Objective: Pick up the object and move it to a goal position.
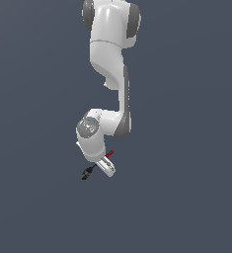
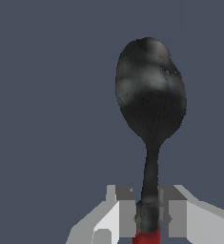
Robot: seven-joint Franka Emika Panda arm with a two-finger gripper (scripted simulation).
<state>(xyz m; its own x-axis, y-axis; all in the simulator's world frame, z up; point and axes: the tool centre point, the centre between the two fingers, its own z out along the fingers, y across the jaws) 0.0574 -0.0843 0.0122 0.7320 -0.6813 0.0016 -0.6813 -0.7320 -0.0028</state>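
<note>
Gripper (image 2: 147,220) jaws pinch the spoon-like tool (image 2: 151,102) at its stem (red handle end behind the fingers).

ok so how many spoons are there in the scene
1. The spoon sits between the gripper fingers, clamped on its stem, black head sticking out, red end behind. No other shows in either view.

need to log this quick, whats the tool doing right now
tool: closed on the spoon, gripping its stem near the red handle end.
</note>
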